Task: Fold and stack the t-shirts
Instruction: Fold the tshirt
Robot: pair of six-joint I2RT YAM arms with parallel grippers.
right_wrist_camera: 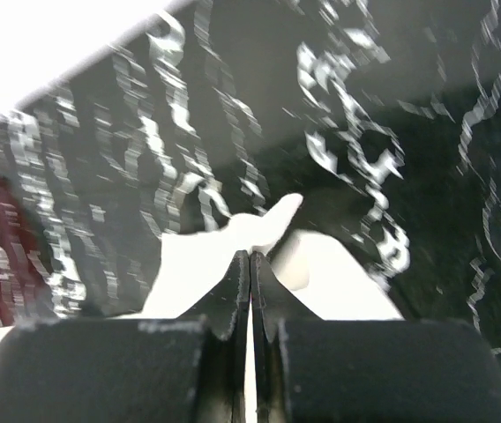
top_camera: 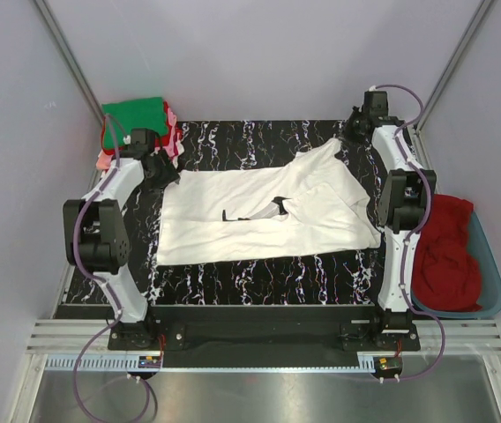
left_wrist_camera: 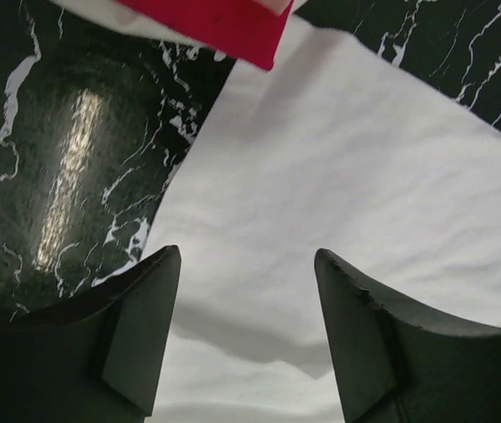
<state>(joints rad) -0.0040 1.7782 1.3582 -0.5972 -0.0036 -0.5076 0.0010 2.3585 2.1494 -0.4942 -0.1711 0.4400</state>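
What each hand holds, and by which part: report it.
The right hand is shut on the white t-shirt, pinching its far right corner. The left hand is open over the shirt's left edge, holding nothing.

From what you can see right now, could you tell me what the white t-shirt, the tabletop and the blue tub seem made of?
White t-shirt: soft matte cloth, it creases and folds. Tabletop: hard, glossy, black with white veins and a light glare; marble or printed laminate, unclear. Blue tub: probably rigid plastic, smooth rim.
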